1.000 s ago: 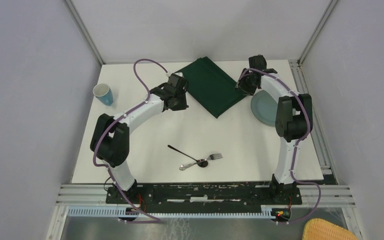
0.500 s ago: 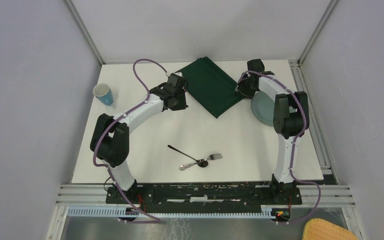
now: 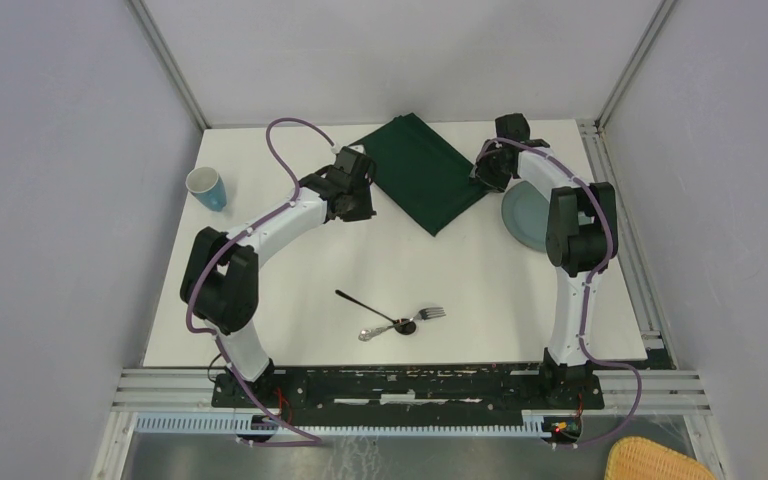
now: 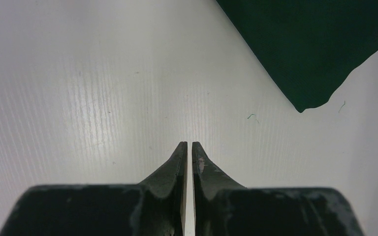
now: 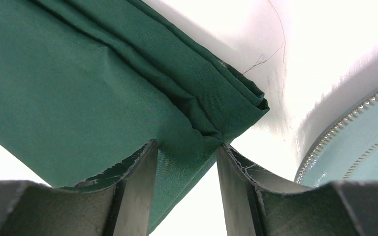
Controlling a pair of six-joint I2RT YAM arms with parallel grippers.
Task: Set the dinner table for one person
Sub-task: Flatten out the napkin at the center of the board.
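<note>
— Which step is this?
— Laying the green cloth [image 3: 422, 170] on the white bench [image 3: 480, 280] that spreads before both arms. The right gripper [image 5: 187, 147] has its jaws spread astride the cloth's corner; the left gripper [image 4: 187, 143] has its jaws pressed together, empty.
— Next?
— Probably pinch that corner, then drag it to the centre.

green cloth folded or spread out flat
Folded. The cloth shows several stacked layers and a doubled edge at its corner in the right wrist view.

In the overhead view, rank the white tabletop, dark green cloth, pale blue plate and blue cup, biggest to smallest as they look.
1. Matte white tabletop
2. Dark green folded cloth
3. Pale blue round plate, partly hidden by the right arm
4. Small blue cup with a white inside
</note>
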